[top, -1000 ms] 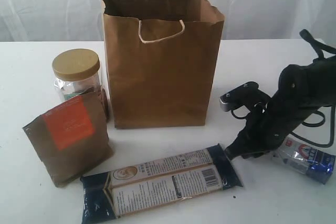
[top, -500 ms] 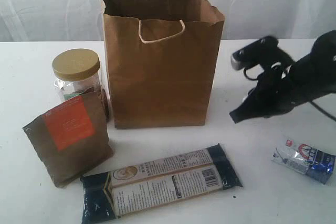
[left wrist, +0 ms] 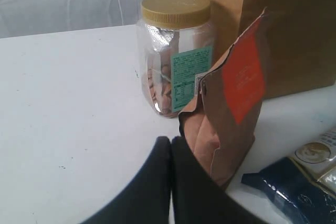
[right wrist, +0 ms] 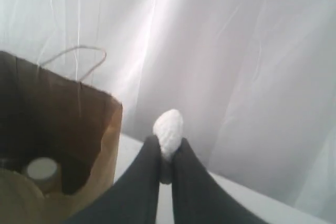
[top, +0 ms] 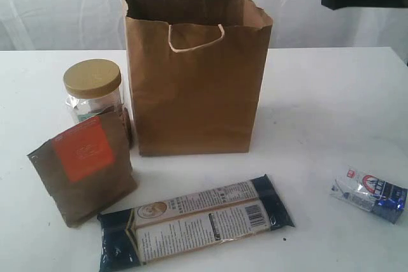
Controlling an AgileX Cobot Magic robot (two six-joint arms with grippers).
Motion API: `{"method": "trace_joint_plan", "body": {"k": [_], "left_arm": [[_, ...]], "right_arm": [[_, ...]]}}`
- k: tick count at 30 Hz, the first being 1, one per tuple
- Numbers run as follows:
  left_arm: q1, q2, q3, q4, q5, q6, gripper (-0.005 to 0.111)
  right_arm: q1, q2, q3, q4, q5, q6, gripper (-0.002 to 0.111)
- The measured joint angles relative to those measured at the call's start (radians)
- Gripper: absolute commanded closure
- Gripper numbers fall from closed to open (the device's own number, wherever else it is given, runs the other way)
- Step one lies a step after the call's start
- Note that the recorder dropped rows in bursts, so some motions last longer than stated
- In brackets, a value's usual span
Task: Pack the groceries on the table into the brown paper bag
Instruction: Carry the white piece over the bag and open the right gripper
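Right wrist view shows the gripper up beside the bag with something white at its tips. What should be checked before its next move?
1. Bag: the brown paper bag stands upright, mouth open: ok.
2. Grip: the right gripper is shut on a white lump; what the lump is: cannot tell.
3. Position: right gripper over the bag's mouth: not ok, it hangs off to one side.
4. Packing: the small blue-silver packet lies on the table: not ok.
5. Clearance: the left gripper is shut, empty, by the brown pouch: ok.
6. Room in the bag: cannot tell; a white cap shows inside.
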Motion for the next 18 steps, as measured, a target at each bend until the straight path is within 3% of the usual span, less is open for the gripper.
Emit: {"method": "trace_joint_plan", "body": {"k": [9, 16, 18], "left_arm": [[0.000, 0.000, 0.000, 0.000, 0.000, 0.000, 0.107], [0.000, 0.000, 0.000, 0.000, 0.000, 0.000, 0.107], [0.000, 0.000, 0.000, 0.000, 0.000, 0.000, 0.107]], "right_arm": [[0.128, 0.198, -0.163, -0.037, -0.048, 0.006, 0.108], [0.192, 0.413, -0.343, -0.045, 0.095, 0.013, 0.108], [0.193, 0.446, -0.372, -0.047, 0.127, 0.027, 0.099]]}}
